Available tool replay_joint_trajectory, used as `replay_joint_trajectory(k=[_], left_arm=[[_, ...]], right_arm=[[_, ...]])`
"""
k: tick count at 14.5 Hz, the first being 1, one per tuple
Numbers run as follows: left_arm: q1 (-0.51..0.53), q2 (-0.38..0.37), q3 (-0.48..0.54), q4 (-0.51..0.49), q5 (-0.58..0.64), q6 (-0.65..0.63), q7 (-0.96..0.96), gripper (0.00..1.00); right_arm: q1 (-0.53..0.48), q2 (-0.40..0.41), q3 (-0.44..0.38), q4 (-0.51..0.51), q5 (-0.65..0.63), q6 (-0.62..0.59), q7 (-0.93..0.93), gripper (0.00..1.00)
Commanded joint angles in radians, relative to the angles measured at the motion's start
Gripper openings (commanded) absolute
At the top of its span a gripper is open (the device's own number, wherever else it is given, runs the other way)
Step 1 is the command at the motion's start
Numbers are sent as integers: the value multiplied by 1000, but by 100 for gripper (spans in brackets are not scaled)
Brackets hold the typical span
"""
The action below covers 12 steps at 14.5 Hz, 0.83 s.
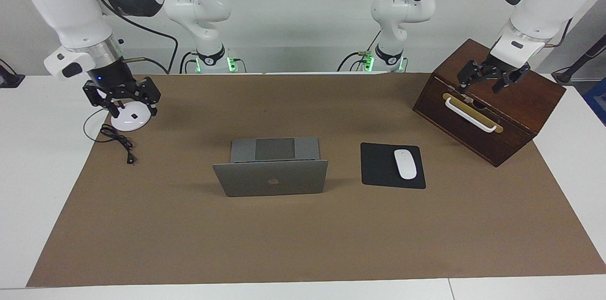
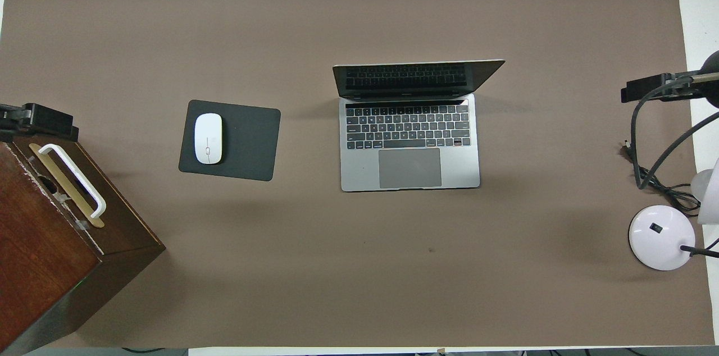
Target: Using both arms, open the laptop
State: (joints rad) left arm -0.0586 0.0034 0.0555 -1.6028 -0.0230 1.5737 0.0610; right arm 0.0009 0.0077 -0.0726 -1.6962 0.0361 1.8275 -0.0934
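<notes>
1. The laptop sits mid-mat, already open: lid raised, its logo turned away from the robots, keyboard deck and trackpad bare in the overhead view. It lies beside the black mouse pad, which carries the white mouse.
2. Nothing touches the laptop. As a judgement, the opening looks done.
3. Right gripper hangs over the mat, clear of the white lamp base, at its own end of the table, fingers spread apart, holding nothing.
4. Left gripper hovers above the wooden box, near its white handle, fingers apart and empty.
5. Risks: a low right gripper could snag the lamp's cable, and a careless left descent could knock the box. Any fresh push on the lid might overextend the hinge or skid the laptop.
</notes>
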Motion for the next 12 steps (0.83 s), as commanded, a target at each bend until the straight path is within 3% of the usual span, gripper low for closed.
replay_joint_trajectory(k=[1,12], left_arm=[[6,-25,0,-39,-28,40,-13,100],[8,-25,1,-40,-28,39,-13,100]], right_arm=[[-12,-11,7,-11,-10,-4,15,100],[-27,-35,2,-45,-18,-68,-23,100]])
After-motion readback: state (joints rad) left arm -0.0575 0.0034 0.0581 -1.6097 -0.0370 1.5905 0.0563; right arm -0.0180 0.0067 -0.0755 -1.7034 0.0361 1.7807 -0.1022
